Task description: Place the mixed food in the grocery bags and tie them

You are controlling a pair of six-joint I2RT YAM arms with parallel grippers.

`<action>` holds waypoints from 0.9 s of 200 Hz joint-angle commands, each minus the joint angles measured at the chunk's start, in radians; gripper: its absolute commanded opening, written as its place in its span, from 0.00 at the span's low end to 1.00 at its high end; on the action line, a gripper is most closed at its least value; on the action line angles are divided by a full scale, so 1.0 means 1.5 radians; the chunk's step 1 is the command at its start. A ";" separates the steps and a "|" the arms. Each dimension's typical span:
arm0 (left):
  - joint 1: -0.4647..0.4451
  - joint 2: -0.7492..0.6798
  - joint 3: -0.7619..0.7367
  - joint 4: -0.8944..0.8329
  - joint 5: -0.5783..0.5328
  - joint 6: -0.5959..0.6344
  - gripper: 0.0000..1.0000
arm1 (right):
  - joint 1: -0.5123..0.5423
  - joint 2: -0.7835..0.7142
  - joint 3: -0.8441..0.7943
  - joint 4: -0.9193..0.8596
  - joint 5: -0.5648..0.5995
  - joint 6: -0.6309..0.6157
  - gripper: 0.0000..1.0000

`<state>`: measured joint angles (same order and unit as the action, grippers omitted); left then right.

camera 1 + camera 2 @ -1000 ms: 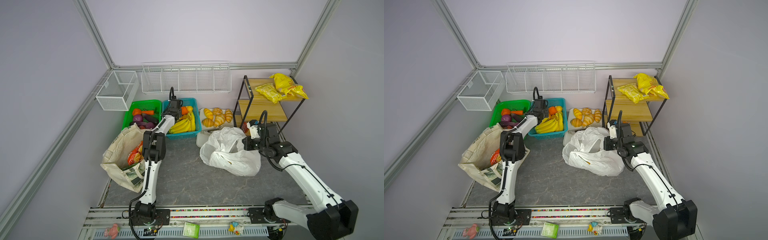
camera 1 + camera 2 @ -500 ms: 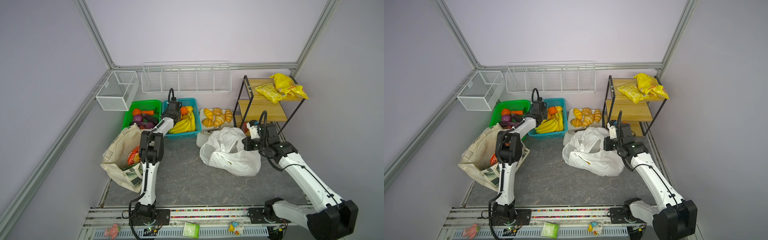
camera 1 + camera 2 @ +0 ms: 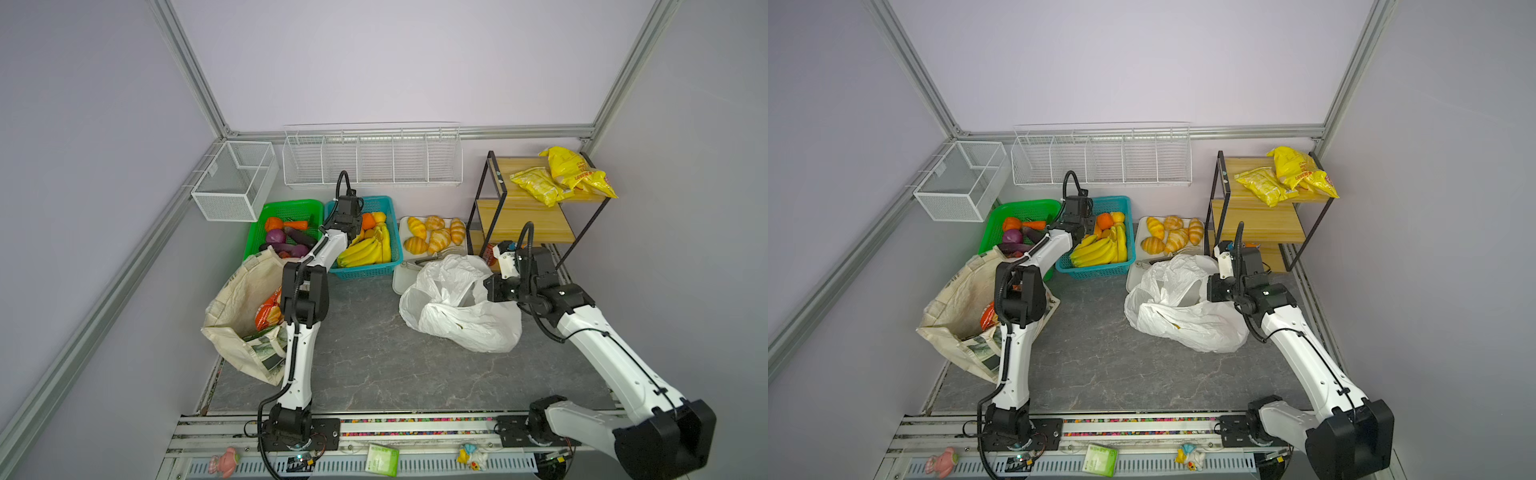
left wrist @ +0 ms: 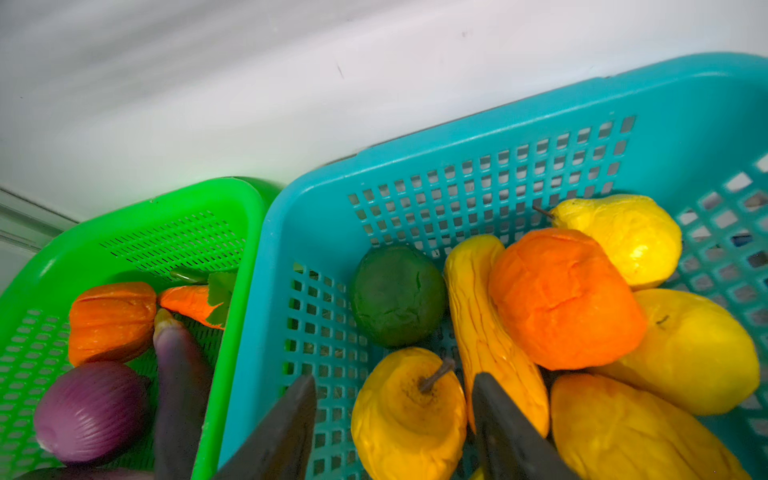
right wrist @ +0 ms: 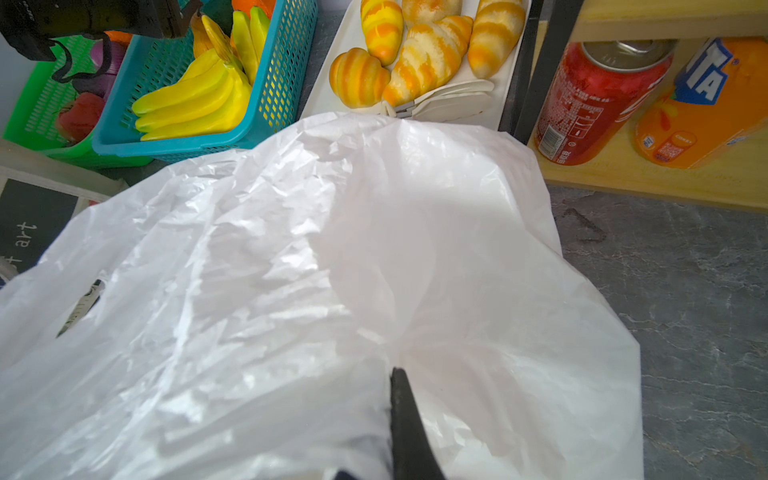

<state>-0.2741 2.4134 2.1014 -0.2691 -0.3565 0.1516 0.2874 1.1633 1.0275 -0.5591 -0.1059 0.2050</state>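
Letters "TA" mark orange can (image 5: pixel 715 104); canvas tote (image 5: pixel 29 224) reads "art"

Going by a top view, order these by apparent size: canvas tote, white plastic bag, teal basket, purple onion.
Largest: canvas tote and white plastic bag, about alike, both crumpled, so not ranked.
Then: teal basket.
Smallest: purple onion, in the green basket.
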 commanded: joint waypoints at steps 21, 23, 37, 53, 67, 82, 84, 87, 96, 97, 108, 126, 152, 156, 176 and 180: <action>0.004 0.066 0.059 -0.061 -0.021 0.060 0.61 | -0.004 0.008 -0.009 0.014 -0.010 -0.010 0.06; 0.004 0.068 0.061 -0.063 -0.020 0.061 0.61 | -0.004 0.008 -0.008 0.014 -0.010 -0.010 0.06; 0.004 0.084 0.080 -0.071 -0.026 0.071 0.61 | -0.004 0.011 -0.007 0.014 -0.012 -0.010 0.06; 0.004 0.099 0.093 -0.074 -0.037 0.082 0.61 | -0.004 0.011 -0.007 0.013 -0.012 -0.010 0.06; 0.004 0.117 0.121 -0.093 -0.048 0.090 0.60 | -0.004 0.010 -0.007 0.013 -0.011 -0.011 0.06; 0.004 0.127 0.138 -0.102 -0.049 0.096 0.58 | -0.004 0.011 -0.007 0.013 -0.011 -0.010 0.06; 0.004 0.128 0.139 -0.103 -0.050 0.098 0.58 | -0.004 0.011 -0.007 0.013 -0.012 -0.010 0.06; 0.004 0.129 0.142 -0.104 -0.050 0.098 0.57 | -0.004 0.012 -0.007 0.013 -0.011 -0.010 0.06; 0.004 0.131 0.143 -0.106 -0.052 0.100 0.54 | -0.004 0.012 -0.009 0.014 -0.011 -0.010 0.06; 0.004 0.131 0.143 -0.106 -0.052 0.101 0.54 | -0.004 0.012 -0.009 0.014 -0.011 -0.011 0.06; 0.004 0.132 0.144 -0.106 -0.050 0.103 0.50 | -0.004 0.012 -0.010 0.015 -0.011 -0.010 0.06; 0.005 0.131 0.144 -0.104 -0.040 0.106 0.44 | -0.004 0.014 -0.011 0.017 -0.011 -0.011 0.06; 0.003 0.119 0.143 -0.104 -0.034 0.099 0.34 | -0.004 0.014 -0.012 0.014 -0.011 -0.010 0.06; 0.003 0.116 0.142 -0.103 -0.034 0.098 0.33 | -0.004 0.014 -0.012 0.014 -0.011 -0.010 0.06; 0.002 0.089 0.123 -0.090 -0.032 0.090 0.27 | -0.004 0.014 -0.012 0.015 -0.010 -0.010 0.06; 0.001 0.082 0.118 -0.087 -0.031 0.087 0.26 | -0.004 0.014 -0.012 0.014 -0.010 -0.010 0.06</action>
<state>-0.2768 2.5843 2.2864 -0.3775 -0.4011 0.2928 0.2874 1.1778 1.0264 -0.5556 -0.1066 0.2050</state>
